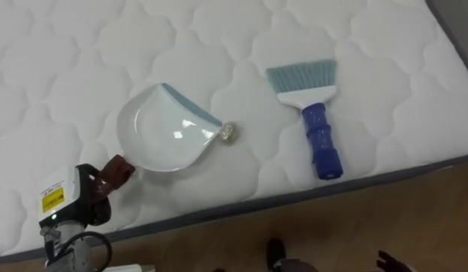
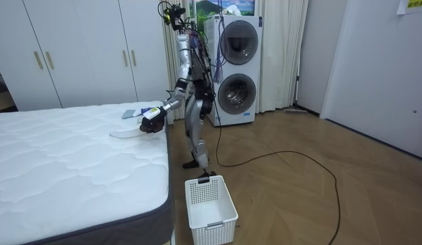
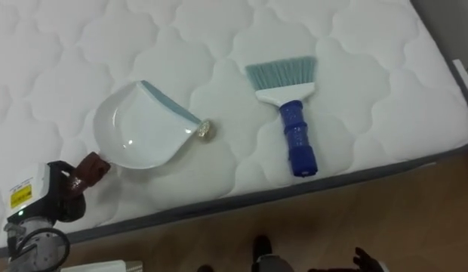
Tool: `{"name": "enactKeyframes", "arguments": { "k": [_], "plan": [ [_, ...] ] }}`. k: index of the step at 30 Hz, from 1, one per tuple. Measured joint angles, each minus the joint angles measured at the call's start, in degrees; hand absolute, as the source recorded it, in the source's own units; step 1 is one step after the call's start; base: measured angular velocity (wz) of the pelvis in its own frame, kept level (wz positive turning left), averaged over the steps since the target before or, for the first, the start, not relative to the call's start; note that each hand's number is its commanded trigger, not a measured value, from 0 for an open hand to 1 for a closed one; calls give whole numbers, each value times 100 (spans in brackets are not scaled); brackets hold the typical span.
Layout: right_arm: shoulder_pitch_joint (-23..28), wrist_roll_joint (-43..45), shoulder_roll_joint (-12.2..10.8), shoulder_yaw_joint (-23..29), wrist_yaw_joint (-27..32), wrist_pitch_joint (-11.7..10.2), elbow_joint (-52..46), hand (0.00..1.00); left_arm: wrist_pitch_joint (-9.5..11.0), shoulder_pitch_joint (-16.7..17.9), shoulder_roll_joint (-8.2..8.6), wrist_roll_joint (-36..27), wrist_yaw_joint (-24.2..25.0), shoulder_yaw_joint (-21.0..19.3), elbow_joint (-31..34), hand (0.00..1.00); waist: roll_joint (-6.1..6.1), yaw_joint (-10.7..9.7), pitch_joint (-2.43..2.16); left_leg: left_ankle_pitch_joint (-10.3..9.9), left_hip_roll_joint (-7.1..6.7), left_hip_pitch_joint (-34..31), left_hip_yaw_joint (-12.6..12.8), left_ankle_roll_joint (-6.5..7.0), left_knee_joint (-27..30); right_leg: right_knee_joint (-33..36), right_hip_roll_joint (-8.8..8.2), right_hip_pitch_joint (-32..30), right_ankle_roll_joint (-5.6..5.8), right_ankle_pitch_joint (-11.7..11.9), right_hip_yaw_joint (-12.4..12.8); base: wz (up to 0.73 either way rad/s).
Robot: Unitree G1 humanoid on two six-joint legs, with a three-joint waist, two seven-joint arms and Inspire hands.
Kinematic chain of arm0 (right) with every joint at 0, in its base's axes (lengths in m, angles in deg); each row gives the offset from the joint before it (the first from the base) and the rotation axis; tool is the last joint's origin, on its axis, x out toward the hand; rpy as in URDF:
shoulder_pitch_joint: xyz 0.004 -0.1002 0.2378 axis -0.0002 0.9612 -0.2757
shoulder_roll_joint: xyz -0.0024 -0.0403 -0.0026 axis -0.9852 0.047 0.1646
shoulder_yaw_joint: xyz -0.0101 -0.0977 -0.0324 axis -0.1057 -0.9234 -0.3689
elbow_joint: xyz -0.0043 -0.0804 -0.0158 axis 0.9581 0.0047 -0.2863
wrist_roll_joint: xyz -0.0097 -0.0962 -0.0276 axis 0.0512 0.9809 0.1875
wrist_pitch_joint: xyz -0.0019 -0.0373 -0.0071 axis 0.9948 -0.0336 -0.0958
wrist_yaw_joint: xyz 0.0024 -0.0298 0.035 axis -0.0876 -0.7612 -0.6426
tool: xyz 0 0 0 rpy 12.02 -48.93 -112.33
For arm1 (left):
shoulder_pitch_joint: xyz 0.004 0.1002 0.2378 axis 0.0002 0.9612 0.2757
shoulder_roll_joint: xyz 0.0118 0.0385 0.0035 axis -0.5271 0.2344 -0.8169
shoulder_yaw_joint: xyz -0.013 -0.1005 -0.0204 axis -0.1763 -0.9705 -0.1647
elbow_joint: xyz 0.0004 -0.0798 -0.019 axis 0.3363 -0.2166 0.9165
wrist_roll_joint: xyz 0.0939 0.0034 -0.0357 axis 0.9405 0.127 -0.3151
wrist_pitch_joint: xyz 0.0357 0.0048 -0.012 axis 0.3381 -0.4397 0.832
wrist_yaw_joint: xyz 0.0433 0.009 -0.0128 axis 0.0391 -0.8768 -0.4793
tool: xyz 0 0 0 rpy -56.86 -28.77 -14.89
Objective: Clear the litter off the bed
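Both head eyes close, downward over the mattress (image 1: 68, 45); room view distant, side-on.

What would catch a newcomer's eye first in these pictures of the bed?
A white dustpan lies on the quilted white mattress, with a small crumpled scrap right at its lip and the left robot hand at its brown handle. To its right, near the bed's edge, lies a brush with a blue handle and pale blue bristles.
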Motion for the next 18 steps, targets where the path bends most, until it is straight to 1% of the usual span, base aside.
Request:
{"name": "enactKeyframes", "arguments": {
  "k": [3,4,6,7,9,11,14,18],
  "plan": [
    [3,35,14,115,-14,15,81,0,-6,19,-22,34,0,-20,-19,100,7,20,-2,-1,0,-1,1,1,-4,-28,3,-3,0,0,7,0],
    [4,28,16,214,-19,21,105,0,-15,23,-59,35,0,-25,-42,100,16,26,-5,-1,5,-3,3,0,-2,-36,11,-3,-2,2,6,0],
    [2,8,54,238,-22,35,159,0,-17,22,-153,41,1,-24,-97,100,38,28,-10,-1,14,-8,3,0,-2,-54,12,-3,-7,9,-1,0],
    [1,6,96,238,-22,42,198,0,-36,22,-188,40,1,-24,-143,100,70,34,-26,-1,19,-17,3,0,-8,-77,17,-2,-7,19,-5,0],
    [4,-5,139,241,-21,53,228,0,-124,37,-212,40,1,-24,-148,100,111,44,-37,-1,20,-20,5,0,-25,-96,21,-3,-4,23,-5,0],
    [8,-6,149,262,-22,101,228,0,-141,61,-234,40,1,-24,-148,100,143,46,-36,0,21,-16,7,1,-47,-105,22,-5,-4,23,-4,0],
    [7,-4,149,267,-22,158,222,0,-229,58,-239,34,-1,-24,-144,100,176,65,-33,0,23,-17,9,0,-65,-97,30,-13,-4,22,-4,0],
    [10,-3,151,267,-21,159,214,0,-229,87,-252,37,-1,-23,-114,100,178,88,-31,0,22,-15,10,0,-77,-102,34,-14,-3,20,1,0]
  ]
}}
